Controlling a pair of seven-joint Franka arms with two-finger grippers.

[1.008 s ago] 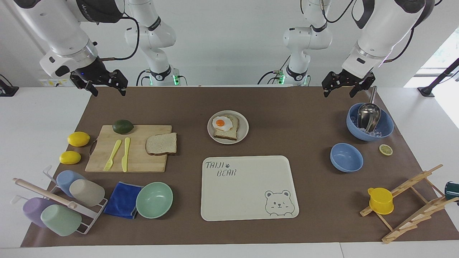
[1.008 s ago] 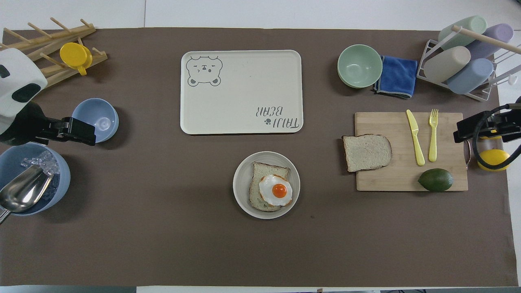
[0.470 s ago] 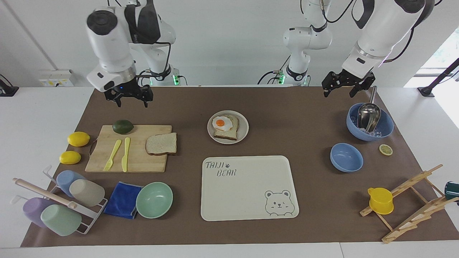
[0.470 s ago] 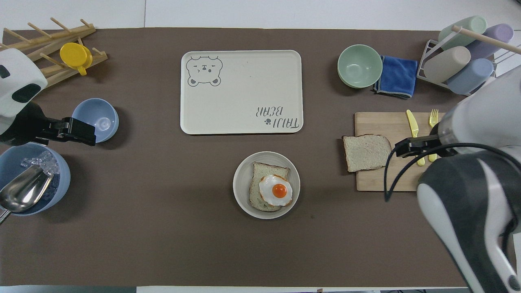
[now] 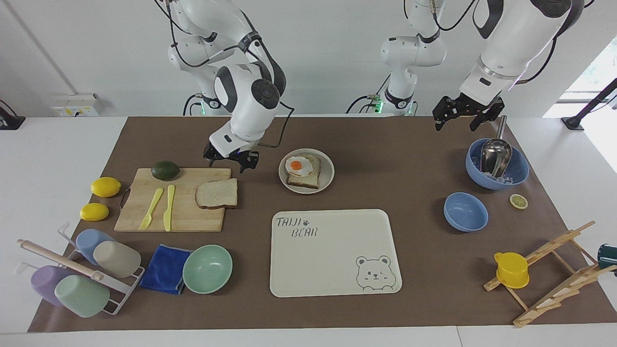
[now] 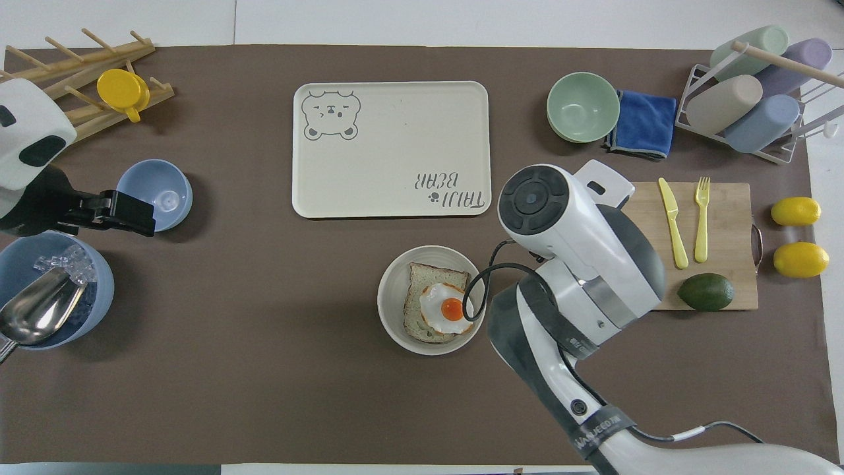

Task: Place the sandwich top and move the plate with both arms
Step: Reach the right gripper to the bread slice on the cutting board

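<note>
Right tool [image 5: 230, 161] hangs open over the cutting board's [image 5: 144, 214] edge — just above the sandwich top [image 5: 217, 193].

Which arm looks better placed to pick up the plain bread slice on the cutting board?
The right arm. Its open right gripper hangs over the cutting board's edge, just above the sandwich top. The left gripper, open too, waits over the left arm's end of the table, near the blue bowl with the scoop.

Bright, even daylight fills both views. In the facing view a blown-out white window [image 5: 595, 72] glares at the left arm's end of the table. Shadows lie soft and short under the matte brown rectangular table mat [image 5: 385, 144] items. The shiny metal scoop [image 5: 495, 153] catches reflections. Everything reads sharp.
</note>
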